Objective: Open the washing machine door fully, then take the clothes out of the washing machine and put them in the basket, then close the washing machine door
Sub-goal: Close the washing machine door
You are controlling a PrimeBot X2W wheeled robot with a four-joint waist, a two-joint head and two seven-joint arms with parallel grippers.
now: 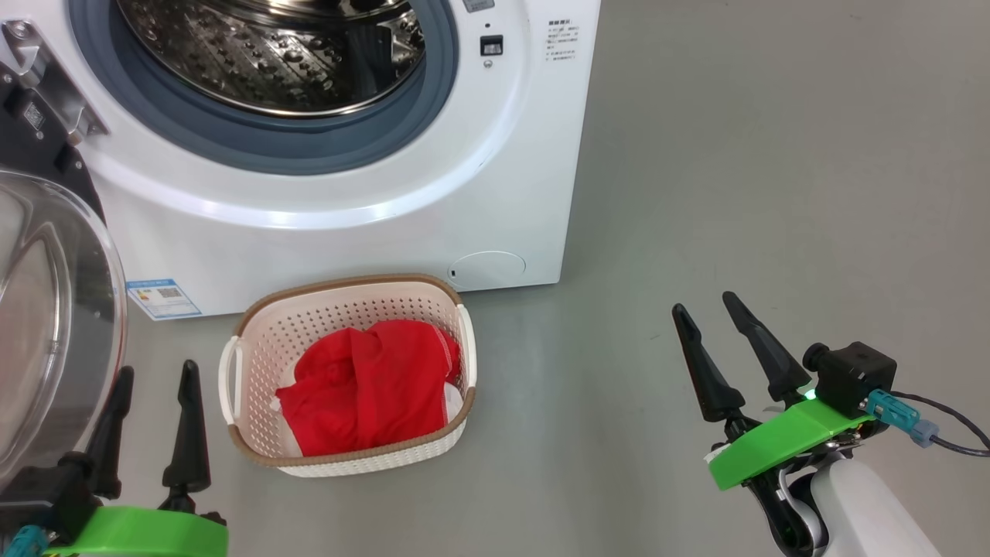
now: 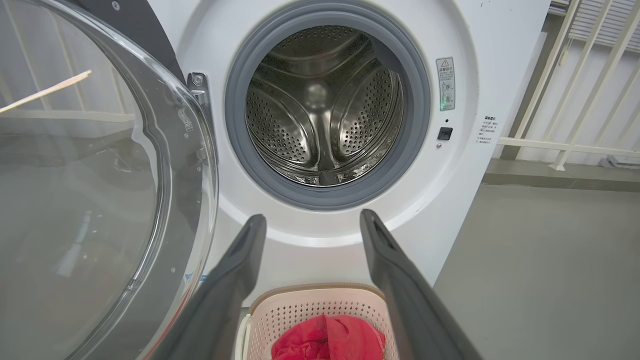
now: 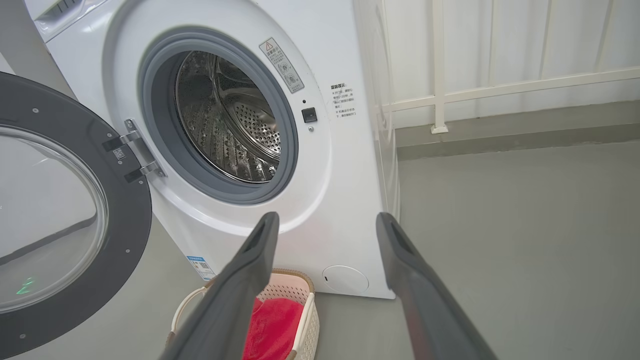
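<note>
Washing machine (image 1: 503,155) front: warning sticker (image 2: 445,83) beside grey seal, warning triangle at top, print below too small to read. Black text block (image 3: 343,100) further right, illegible. Blue label (image 1: 164,298) low on front: QR code, wording unreadable.

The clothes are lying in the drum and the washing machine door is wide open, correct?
No: the clothes lie in the basket, as the head view shows; the drum is bare. The washing machine door is wide open.
</note>
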